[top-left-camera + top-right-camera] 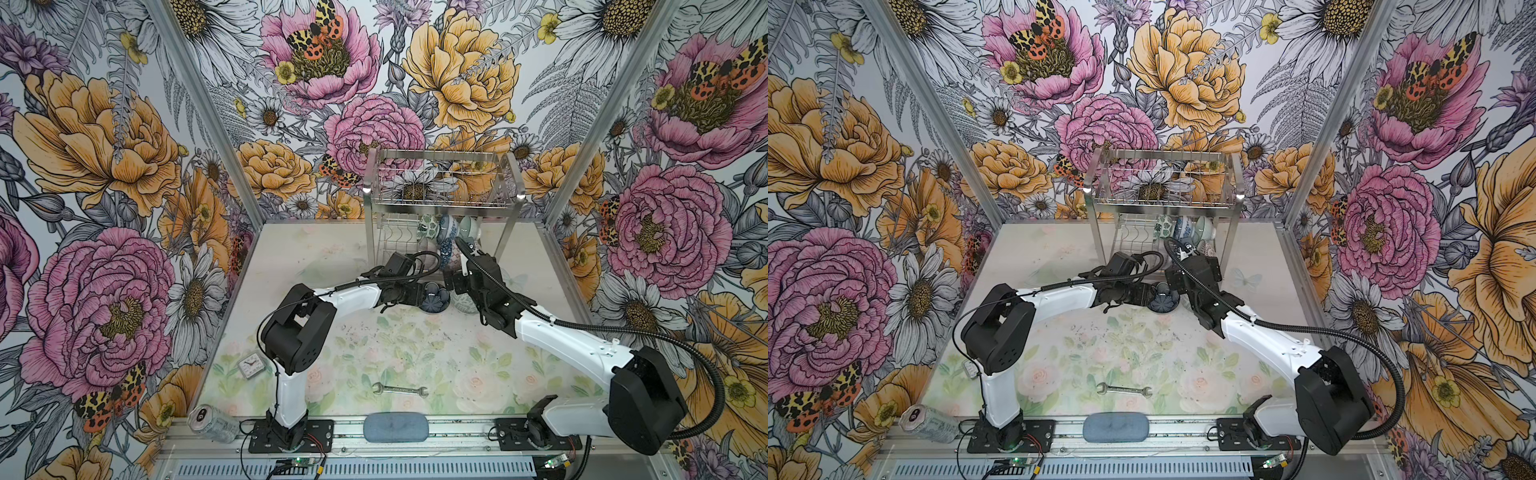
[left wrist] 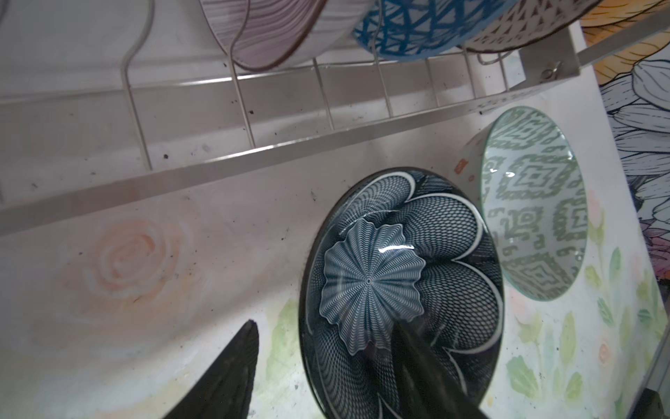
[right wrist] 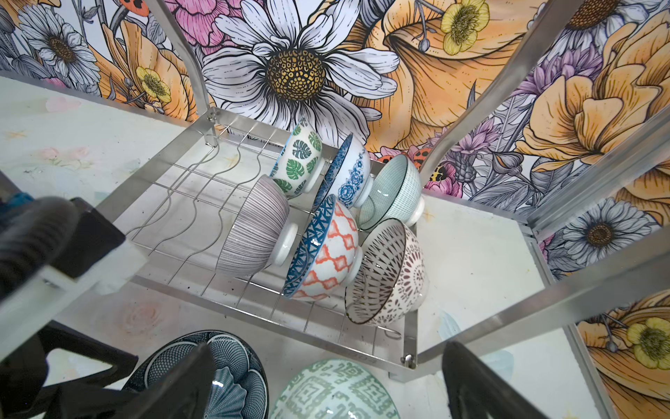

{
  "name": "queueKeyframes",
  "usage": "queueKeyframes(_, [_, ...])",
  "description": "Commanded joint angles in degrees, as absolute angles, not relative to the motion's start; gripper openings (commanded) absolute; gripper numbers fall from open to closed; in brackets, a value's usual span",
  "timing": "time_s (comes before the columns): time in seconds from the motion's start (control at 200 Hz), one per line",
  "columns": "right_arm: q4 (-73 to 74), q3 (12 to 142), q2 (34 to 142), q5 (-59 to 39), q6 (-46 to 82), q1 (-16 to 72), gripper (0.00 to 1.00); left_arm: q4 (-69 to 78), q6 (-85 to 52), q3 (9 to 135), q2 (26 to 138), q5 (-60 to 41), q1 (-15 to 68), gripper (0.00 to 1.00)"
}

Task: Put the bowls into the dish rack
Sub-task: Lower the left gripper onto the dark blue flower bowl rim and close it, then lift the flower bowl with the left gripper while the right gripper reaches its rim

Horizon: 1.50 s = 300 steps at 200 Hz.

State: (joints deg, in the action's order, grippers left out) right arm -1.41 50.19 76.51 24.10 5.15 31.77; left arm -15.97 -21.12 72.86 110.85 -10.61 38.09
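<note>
The dark blue bowl [image 2: 398,254] sits on the worktop [image 2: 145,326] just in front of the dish rack [image 2: 253,156]. My left hand [image 2: 324,323] is spread open across its rim, not clamped yet. I'd squeeze gently, lift straight, then tip it into an empty slot.

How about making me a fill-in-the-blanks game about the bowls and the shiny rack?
1. The shiny steel wire dish rack holds ___ bowls on its lower tier.
2. The left claw has one finger inside the dark blue petal-patterned ceramic bowl and the other finger ___ it.
3. That bowl and the pale green geometric-patterned ceramic bowl both sit on the ___, in front of the rack.

Missing words: six, outside, table.
</note>
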Motion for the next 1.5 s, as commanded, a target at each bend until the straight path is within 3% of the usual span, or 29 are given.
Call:
queueKeyframes(0.0, [-1.13, 49.77, 76.34, 23.51, 6.28, 31.32, 1.00, -14.08, -21.31, 74.75, 111.51, -12.39, 38.30, 0.56])
queueKeyframes(0.57, [-1.89, 51.64, 77.45, 23.46, 6.54, 30.98, 1.00, -14.40, -20.66, 72.40, 110.78, -12.85, 37.74, 0.00])
queueKeyframes(1.201, [-4.12, 53.69, 77.25, 19.72, 8.74, 31.54, 1.00, -18.79, -15.23, 66.34, 92.98, -3.99, 34.63, 0.00])
queueKeyframes(1.496, [-5.95, 56.99, 76.50, 17.06, 9.40, 36.03, 1.00, -18.36, -12.94, 68.31, 89.23, -1.56, 31.72, 0.00])
